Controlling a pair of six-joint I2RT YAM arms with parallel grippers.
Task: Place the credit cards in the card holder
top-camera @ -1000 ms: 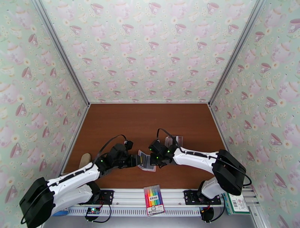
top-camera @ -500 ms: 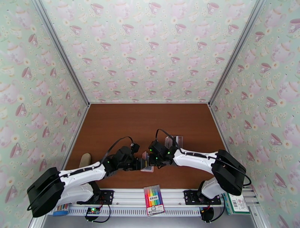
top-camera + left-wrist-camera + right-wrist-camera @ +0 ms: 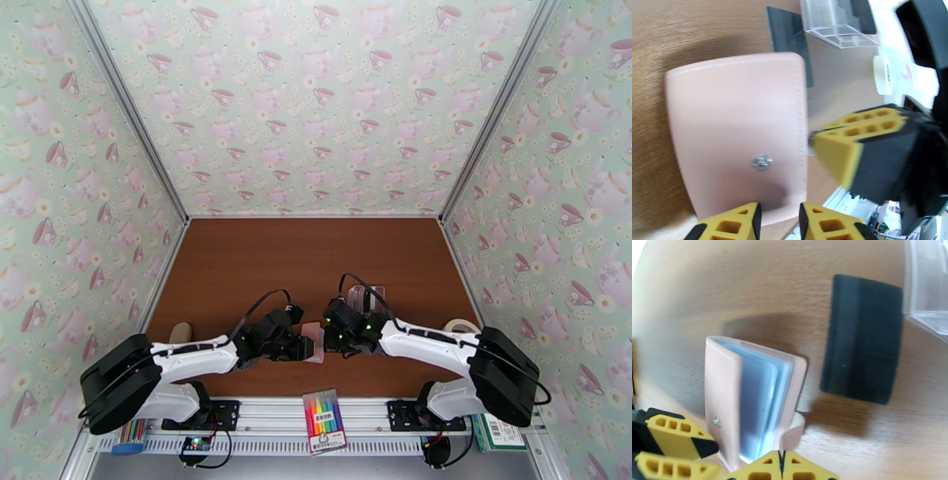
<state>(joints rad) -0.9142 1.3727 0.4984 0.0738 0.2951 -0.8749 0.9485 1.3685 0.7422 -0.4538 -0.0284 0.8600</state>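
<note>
Top external shows the small pink folding card holder standing half-open on edge near the middle of the brown table's near edge. The left gripper, jaws narrowly apart, faces its cover. The right gripper is pressed closed at its snap tab. One dark flat credit card lies just beside it, uninserted, so loading looks barely begun.

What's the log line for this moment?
card holder: half folded | black card: lying beside it, outside | left end effector: jaws apart at holder | right end effector: shut, close to holder
</note>
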